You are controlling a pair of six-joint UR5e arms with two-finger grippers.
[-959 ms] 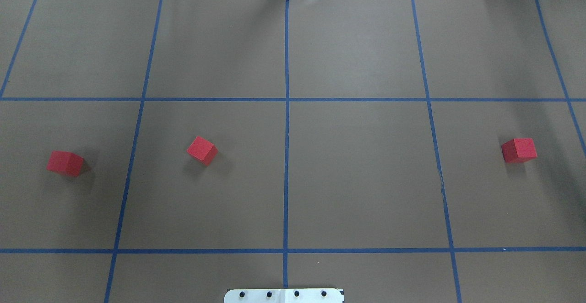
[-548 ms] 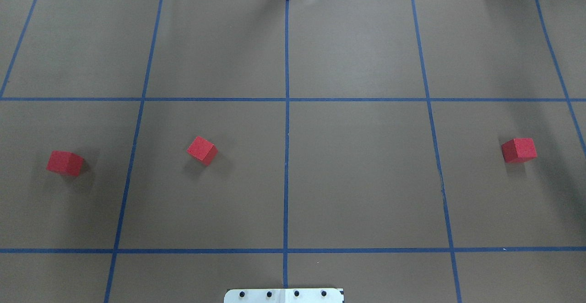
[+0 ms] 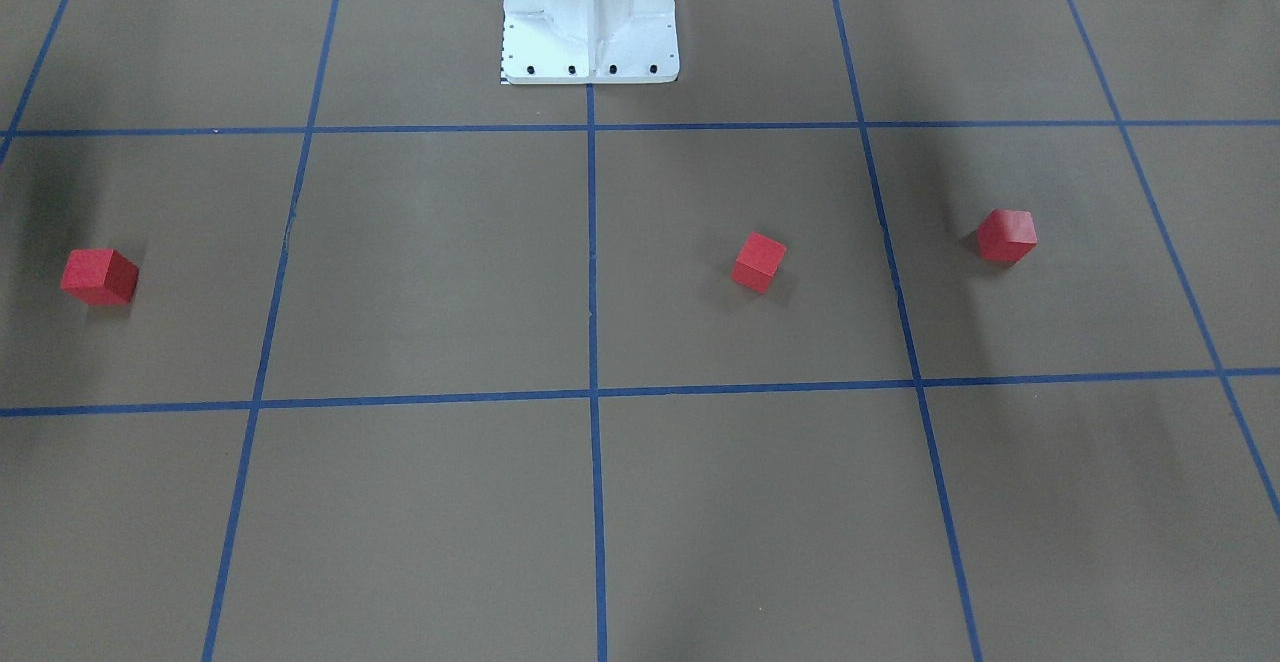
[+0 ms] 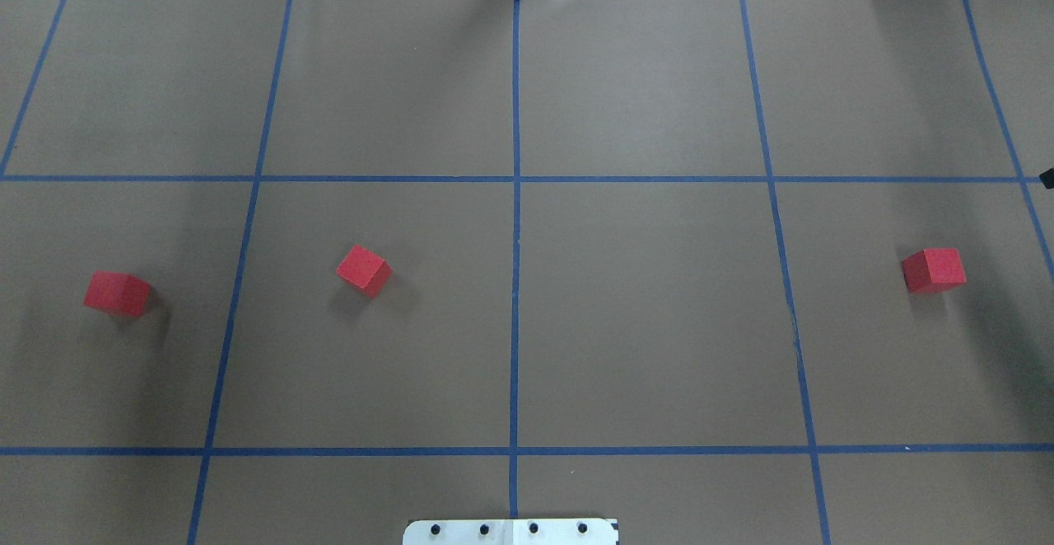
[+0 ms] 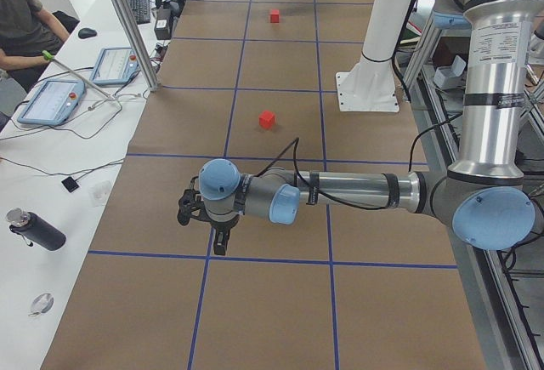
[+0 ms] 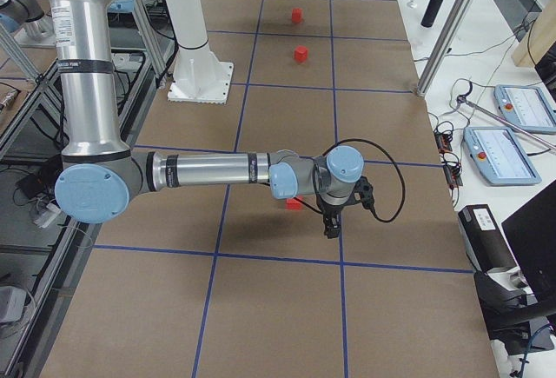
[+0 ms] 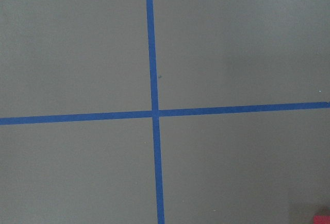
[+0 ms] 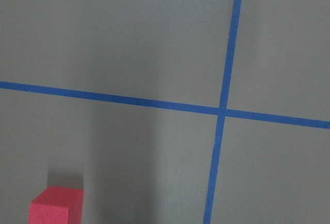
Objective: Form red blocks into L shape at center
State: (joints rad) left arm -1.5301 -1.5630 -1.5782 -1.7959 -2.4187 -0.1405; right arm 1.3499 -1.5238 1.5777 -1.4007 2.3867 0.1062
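Red blocks, three by my count, lie well apart on the brown table (image 4: 659,76): the left-end block (image 4: 117,293), the inner block (image 4: 363,270) between it and the middle tape line (image 4: 515,323), and the right-end block (image 4: 933,270). None is at the center (image 4: 560,306), so I'd say the job is at its very start, with the first pick not yet made.

Two arms reach out, one over each end of the table. The left pincer (image 5: 219,247) hangs pointing down near the left end, and the right pincer (image 6: 331,230) hangs just beside the right-end block. From the side I cannot tell whether either is apart or together.

Next, I reckon, a pincer must drop squarely over its nearest block. The inner cube sits turned against the grid, so the wrist would want turning first.
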